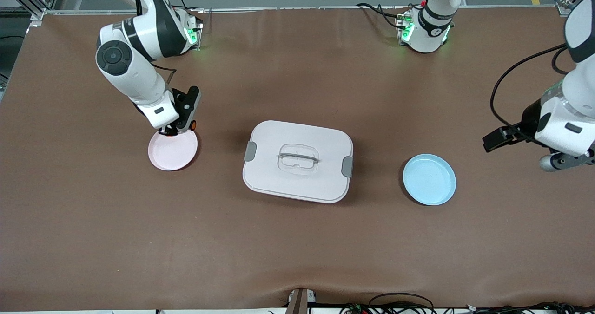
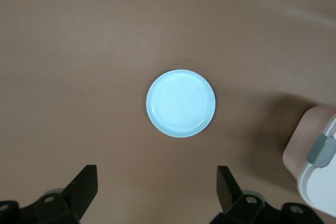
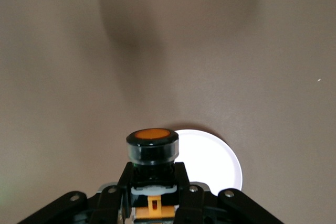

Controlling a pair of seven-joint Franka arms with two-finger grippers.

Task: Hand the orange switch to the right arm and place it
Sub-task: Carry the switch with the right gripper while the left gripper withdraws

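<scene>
Nearest you, the blue plate (image 1: 429,179) and the lidded box (image 1: 298,160) leave wide bare table around them. Your left gripper (image 2: 157,187) is moving, spread wide and empty above that plate. Your right gripper (image 3: 152,190) is clamped on the orange switch (image 3: 152,145), seemingly just over the pink plate's (image 1: 174,153) rim, so releasing there should land it inside.

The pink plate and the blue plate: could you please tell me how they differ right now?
The pink plate lies toward the right arm's end; the blue plate lies toward the left arm's end. The right gripper holds the orange switch beside the pink plate; nothing hangs over the blue plate. Both are round, shallow and bare.
</scene>
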